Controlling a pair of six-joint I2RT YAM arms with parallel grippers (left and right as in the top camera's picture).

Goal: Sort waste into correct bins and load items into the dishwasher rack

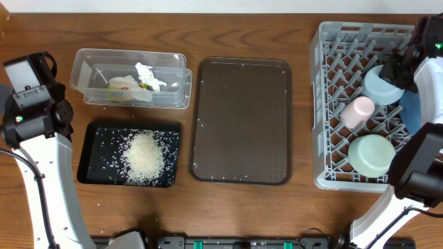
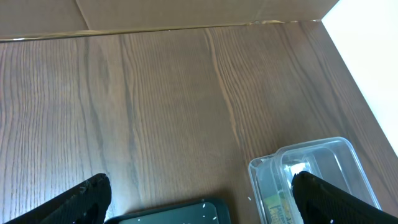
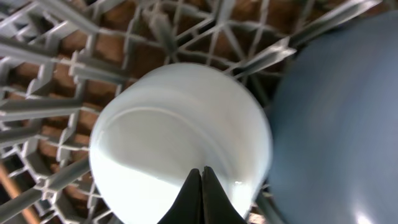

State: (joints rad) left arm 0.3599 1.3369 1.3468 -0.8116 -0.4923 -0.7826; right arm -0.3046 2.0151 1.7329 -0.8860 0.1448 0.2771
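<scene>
R claw (image 3: 202, 190), closed tight & empty over pale-blue small round bowl (image 3: 180, 143) in grey plastic lattice rack (image 3: 74, 62), needed straight-up exit w/o nudging; L claw (image 2: 199, 193) gaped apart.

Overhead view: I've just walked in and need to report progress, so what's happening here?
The right gripper, shut, hangs over the pale-blue bowl in the grey rack, which also holds the pink cup, mint-green bowl and blue plate. Rice lies in the black tray; tissue and a wrapper are in the clear tub. The left gripper is open and empty near the tub.
</scene>
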